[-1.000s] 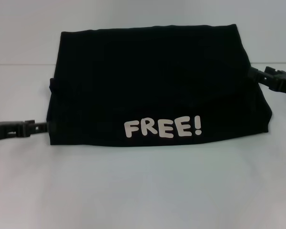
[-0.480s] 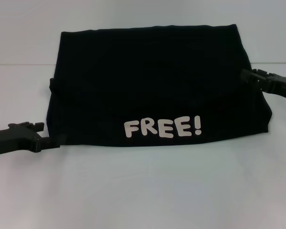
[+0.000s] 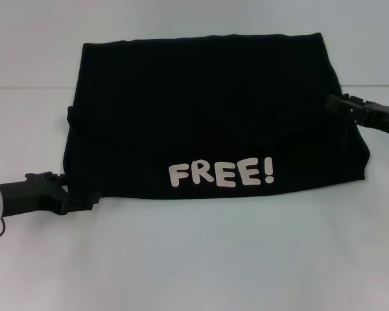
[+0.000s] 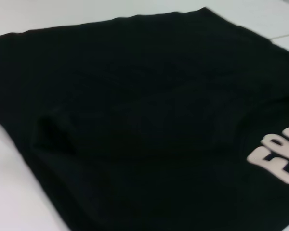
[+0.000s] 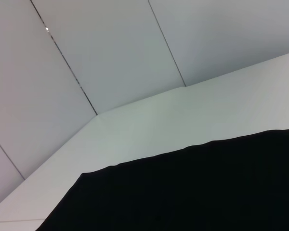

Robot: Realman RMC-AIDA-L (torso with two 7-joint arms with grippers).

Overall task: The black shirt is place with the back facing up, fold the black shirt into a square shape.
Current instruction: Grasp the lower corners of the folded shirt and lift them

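Two grippers (left [image 3: 84, 199], right [image 3: 337, 103]) flank black shirt [image 3: 207, 116].

A plain white table [image 3: 201, 259] fills the space, its surface smooth and evenly lit, with soft, faint shading and no hard shadows. Behind the table's far edge rises a pale wall [image 3: 194, 26], and a thin horizontal line runs across the tabletop. In the right wrist view the wall [image 5: 111, 53] above the table [image 5: 183, 125] is made of flat light-grey panels, parted by narrow dark seams that run down toward the tabletop.
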